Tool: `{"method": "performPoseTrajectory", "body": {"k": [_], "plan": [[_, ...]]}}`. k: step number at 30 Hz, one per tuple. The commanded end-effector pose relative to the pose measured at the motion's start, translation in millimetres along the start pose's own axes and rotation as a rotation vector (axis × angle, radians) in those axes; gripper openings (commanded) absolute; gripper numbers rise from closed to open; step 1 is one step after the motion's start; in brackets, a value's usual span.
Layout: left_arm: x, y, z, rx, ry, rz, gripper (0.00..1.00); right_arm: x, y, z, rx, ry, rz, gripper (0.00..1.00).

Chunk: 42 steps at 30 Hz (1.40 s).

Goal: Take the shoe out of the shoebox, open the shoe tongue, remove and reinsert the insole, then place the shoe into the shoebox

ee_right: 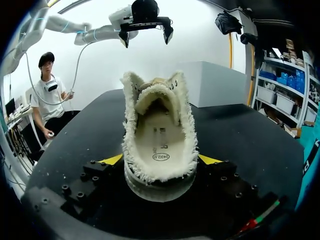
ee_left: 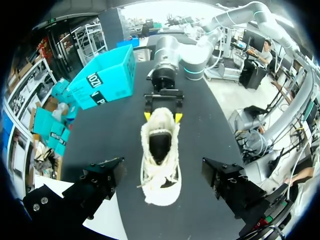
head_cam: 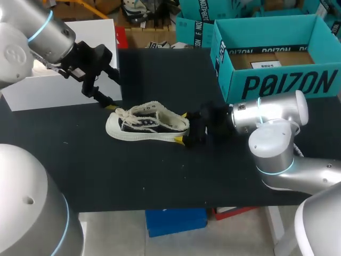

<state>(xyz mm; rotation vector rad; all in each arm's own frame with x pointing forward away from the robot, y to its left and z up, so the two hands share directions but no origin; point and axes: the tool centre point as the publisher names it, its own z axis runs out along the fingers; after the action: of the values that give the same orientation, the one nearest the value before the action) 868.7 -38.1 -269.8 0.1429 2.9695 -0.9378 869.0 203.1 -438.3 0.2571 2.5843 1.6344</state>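
Note:
A cream and black canvas shoe lies upright on the black table, toe toward the left. My right gripper is at the heel, its yellow tips pressed against both sides, shut on the shoe. The cream insole shows inside the open collar. My left gripper hangs open just above and behind the toe, touching nothing. In the left wrist view the shoe lies between and below my open left gripper, with the right gripper at its heel. The teal shoebox stands open at the back right.
A white box stands at the back left, close behind the left gripper. More teal boxes sit behind the table. The black tabletop stretches bare in front of the shoe toward the near edge.

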Motion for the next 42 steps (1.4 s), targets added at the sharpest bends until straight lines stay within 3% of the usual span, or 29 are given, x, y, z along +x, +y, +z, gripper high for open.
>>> {"method": "performPoseTrajectory", "body": {"k": [1, 10, 21, 29, 42], "plan": [[-9.1, -33.6, 19.5, -0.077, 0.019, -0.026, 1.0, -1.5, 0.2, 2.5, 0.002, 0.0, 0.002, 0.0], [-6.6, -71.3, 47.5, -0.192, 0.053, -0.107, 1.0, -1.5, 0.2, 2.5, 0.002, 0.0, 0.002, 0.0], [-5.6, -84.6, 57.7, -0.352, 0.025, -0.262, 1.0, -1.5, 0.2, 2.5, 0.002, 0.0, 0.002, 0.0], [-4.7, -83.9, 58.3, -0.395, 0.003, -0.313, 1.0, -1.5, 0.2, 2.5, 0.002, 0.0, 0.002, 0.0], [-4.5, -83.9, 58.0, -0.391, -0.004, -0.323, 1.0, -1.5, 0.2, 2.5, 0.002, 0.0, 0.002, 0.0]]}}
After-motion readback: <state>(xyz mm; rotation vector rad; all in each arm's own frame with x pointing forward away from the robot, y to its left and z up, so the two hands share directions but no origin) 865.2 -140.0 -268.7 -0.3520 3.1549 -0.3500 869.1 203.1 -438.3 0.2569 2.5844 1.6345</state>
